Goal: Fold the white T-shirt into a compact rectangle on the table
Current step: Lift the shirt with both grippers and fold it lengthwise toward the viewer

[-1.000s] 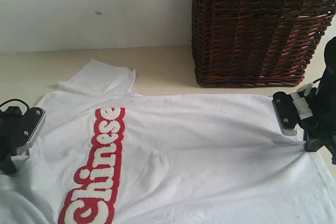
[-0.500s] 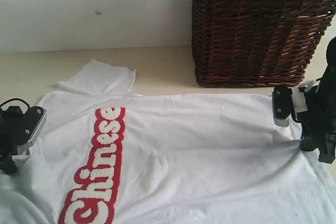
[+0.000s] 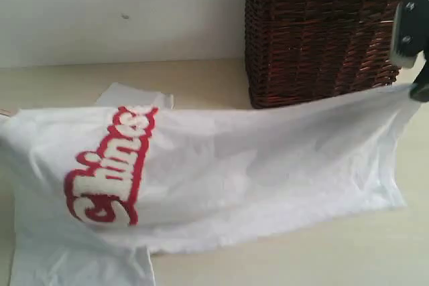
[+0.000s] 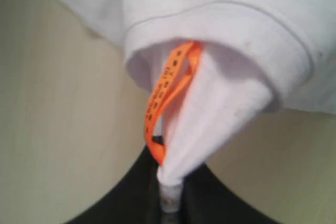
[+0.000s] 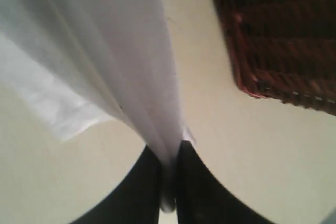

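Observation:
The white T-shirt (image 3: 221, 172) hangs stretched above the table (image 3: 201, 78), its red "Chinese" band (image 3: 110, 165) tilted at the left. My right gripper (image 3: 417, 88) at the far right edge is shut on the shirt's hem, and the right wrist view shows the cloth (image 5: 131, 77) pinched between its dark fingers (image 5: 197, 192). My left gripper is outside the exterior view. In the left wrist view it (image 4: 169, 182) is shut on the collar (image 4: 220, 35) beside the orange neck tag (image 4: 168, 93). One sleeve (image 3: 134, 95) still rests on the table behind.
A dark brown wicker basket (image 3: 322, 31) stands at the back right, close behind the raised shirt edge, and its base (image 5: 283, 40) shows in the right wrist view. A pale wall (image 3: 120, 11) rises behind the table.
Both grippers have risen with the shirt. It lay flat on the table before and now hangs between them, the right end lifted up beside the basket and the left arm gone from the exterior view.

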You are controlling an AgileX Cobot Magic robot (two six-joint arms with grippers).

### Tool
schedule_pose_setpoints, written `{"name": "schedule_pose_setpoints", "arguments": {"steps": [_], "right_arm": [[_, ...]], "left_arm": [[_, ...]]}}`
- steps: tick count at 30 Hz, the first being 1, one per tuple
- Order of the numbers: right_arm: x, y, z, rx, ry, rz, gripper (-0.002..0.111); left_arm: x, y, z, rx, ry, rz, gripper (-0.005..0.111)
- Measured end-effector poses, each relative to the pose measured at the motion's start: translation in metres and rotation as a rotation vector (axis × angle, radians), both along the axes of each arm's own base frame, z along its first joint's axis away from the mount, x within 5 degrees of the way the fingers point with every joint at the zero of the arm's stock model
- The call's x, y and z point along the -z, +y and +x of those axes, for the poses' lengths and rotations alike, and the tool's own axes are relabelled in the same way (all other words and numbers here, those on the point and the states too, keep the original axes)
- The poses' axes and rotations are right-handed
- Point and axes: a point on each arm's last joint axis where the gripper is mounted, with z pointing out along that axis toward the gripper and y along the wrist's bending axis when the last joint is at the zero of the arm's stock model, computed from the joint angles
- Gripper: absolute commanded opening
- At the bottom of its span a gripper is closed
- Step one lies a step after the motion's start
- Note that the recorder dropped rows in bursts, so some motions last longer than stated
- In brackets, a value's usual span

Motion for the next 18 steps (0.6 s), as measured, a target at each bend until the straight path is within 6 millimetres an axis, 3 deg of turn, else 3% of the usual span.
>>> {"name": "schedule_pose_setpoints", "arguments": {"steps": [7,11,18], "right_arm": [[-0.081,-0.005,-0.068,0.123,-0.245,0.055,0.0],[-0.108,-0.003,-0.103,0.232,-0.361,0.198,0.0],[-0.139,-0.002,-0.162,0.278,-0.541,0.348,0.0]], "left_arm": [[-0.081,0.017,-0.069,-0.231,-0.307,-0.061,0.0],[-0.11,0.013,-0.109,-0.382,-0.459,-0.201,0.0],[-0.143,0.007,-0.171,-0.397,-0.69,-0.26,0.0]]}}
